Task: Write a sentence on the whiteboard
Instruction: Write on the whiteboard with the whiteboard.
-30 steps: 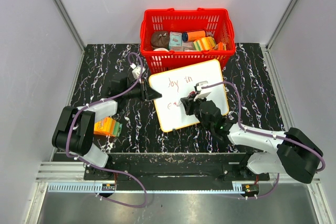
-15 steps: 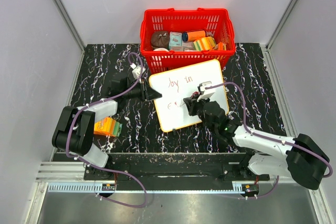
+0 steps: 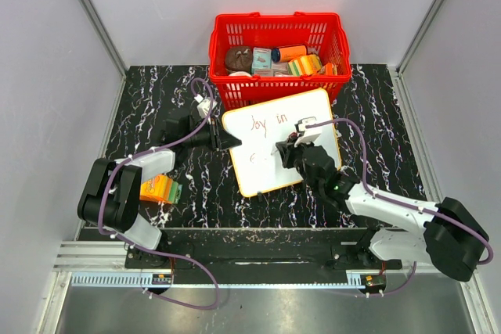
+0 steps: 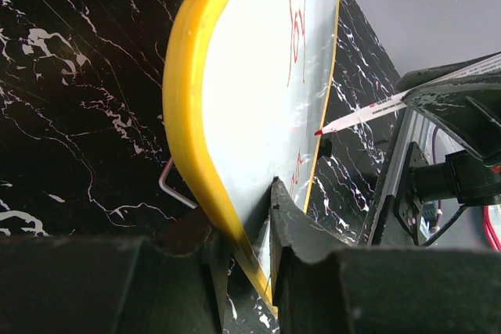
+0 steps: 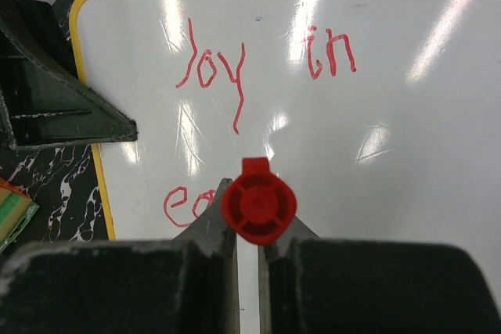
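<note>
We are pinching the left edge of the whiteboard with the left gripper, jaws almost closed on its yellow rim. The right gripper is clamping a red marker and pointing it down at the board, which is propped up at a slant just near of the red basket. The sentence is running left to right. Its second line is barely begun, so bare board is waiting to the marker's right. We cannot tell whether the tip is touching.
</note>
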Robot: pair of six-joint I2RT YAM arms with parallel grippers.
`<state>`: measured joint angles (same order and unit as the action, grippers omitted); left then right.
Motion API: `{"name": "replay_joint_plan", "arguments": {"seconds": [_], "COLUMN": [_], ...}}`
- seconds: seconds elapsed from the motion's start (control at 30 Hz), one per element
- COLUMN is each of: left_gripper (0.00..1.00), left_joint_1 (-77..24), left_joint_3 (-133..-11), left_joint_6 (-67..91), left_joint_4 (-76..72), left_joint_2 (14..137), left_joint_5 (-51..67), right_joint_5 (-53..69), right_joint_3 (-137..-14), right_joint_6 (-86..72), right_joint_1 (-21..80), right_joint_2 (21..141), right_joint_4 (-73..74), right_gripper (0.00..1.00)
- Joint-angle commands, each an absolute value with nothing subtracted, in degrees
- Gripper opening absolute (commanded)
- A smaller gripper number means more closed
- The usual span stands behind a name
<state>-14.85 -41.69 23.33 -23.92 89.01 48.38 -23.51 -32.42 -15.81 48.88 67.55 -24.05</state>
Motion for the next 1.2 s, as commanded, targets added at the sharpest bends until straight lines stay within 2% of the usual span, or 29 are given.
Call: {"name": "replay_joint_plan", "arguments": {"seconds": [0.0,1.17], "left_gripper": [0.0,0.0], "left_joint_1": [-16.5,-16.7], "left_joint_3": [-41.6,-41.7], "left_joint_6": [11.7,11.7], "left_joint_4": [-20.4,-20.3], "left_joint_2": [90.8,90.8], "left_joint_5": [40.6,40.6], "right_joint_5": [-25.2,-26.0], "right_joint_3": [-35.7,-36.8], "right_joint_6": [-14.9,-15.6], "right_joint_1": [48.4,47.8], "right_joint_2": [67.8,71.7], "right_joint_4": [-26.0,-28.6], "right_gripper": [0.0,0.0]}}
